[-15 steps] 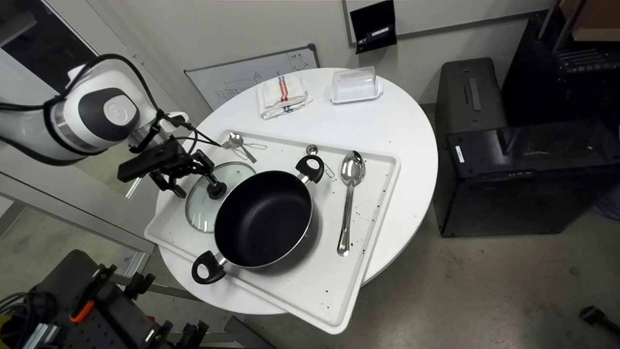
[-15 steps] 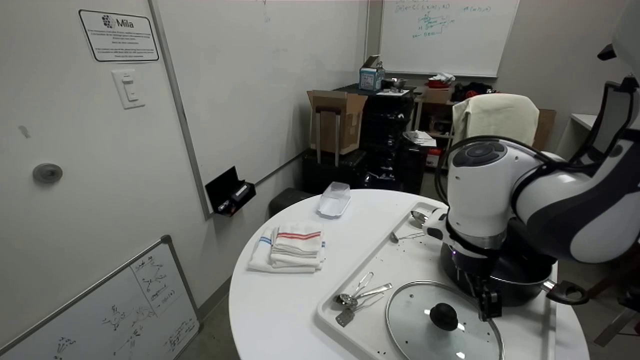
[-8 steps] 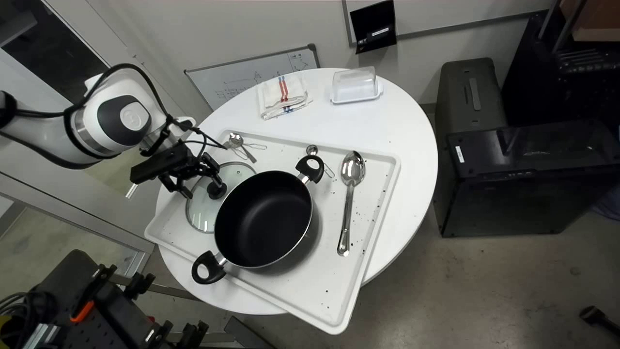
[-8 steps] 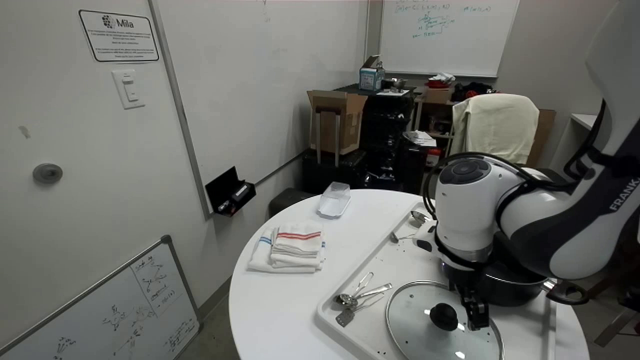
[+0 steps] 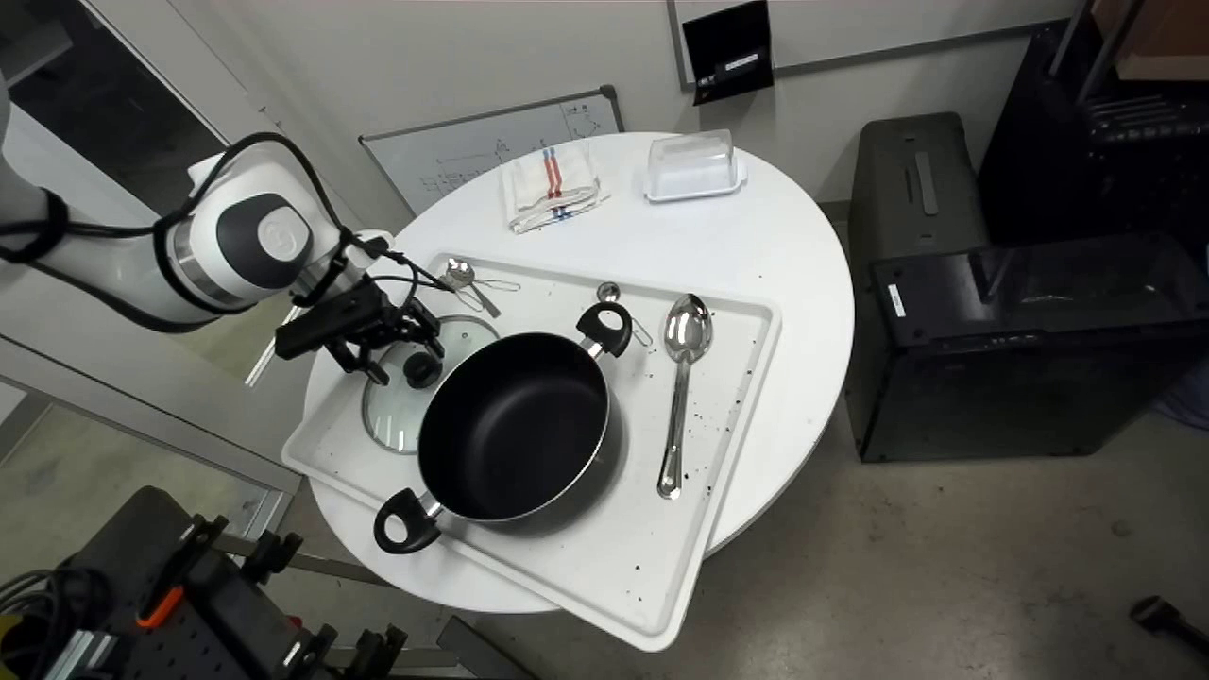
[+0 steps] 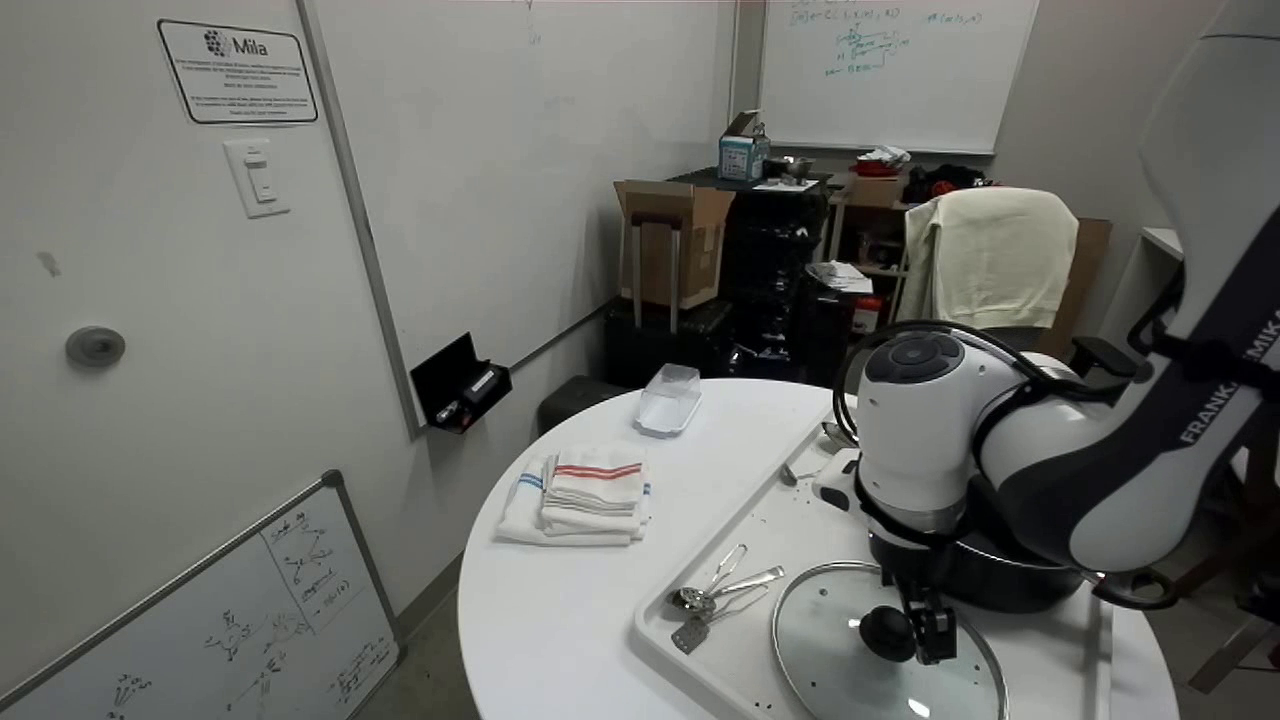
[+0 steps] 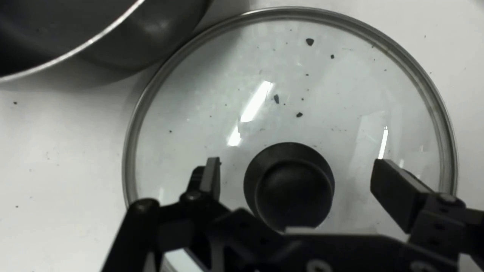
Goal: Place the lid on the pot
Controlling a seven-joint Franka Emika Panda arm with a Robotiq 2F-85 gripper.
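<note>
Lid [image 7: 291, 124]: round, clear glass, thin metal rim, black knob [image 7: 293, 189] upward; lying flat on a white rimmed tray [image 5: 604, 567], just beside the pot [image 5: 515, 425]; whether the two touch cannot be told. Gripper [image 7: 297, 172]: black, two-fingered, over the lid; fingers [image 7: 210, 181] spread wide, one to each side of the knob with a gap at both, nothing in their hold; height of the tips against the knob unclear. Pot: black, open-topped, bright-edged, two black loop handles [image 5: 605, 328] on metal stems at opposite sides; on the same tray. Large metal spoon [image 5: 681, 378]: on the tray, across the pot from the lid. Small round-headed utensil [image 5: 609, 292]: metal, partly covered by a pot handle in an exterior view. Small metal utensils [image 6: 694, 600]: a cluster in a tray corner near the lid, slotted turner included. Table [image 5: 812, 283]: round, white, under the tray. Dish towels [image 6: 595, 497]: white, red and blue stripes, folded and stacked on the table. Butter dish [image 5: 694, 170]: white base, clear cover, near the towels. Robot arm [image 6: 920, 430]: white and dark grey, cable strapped along it
</note>
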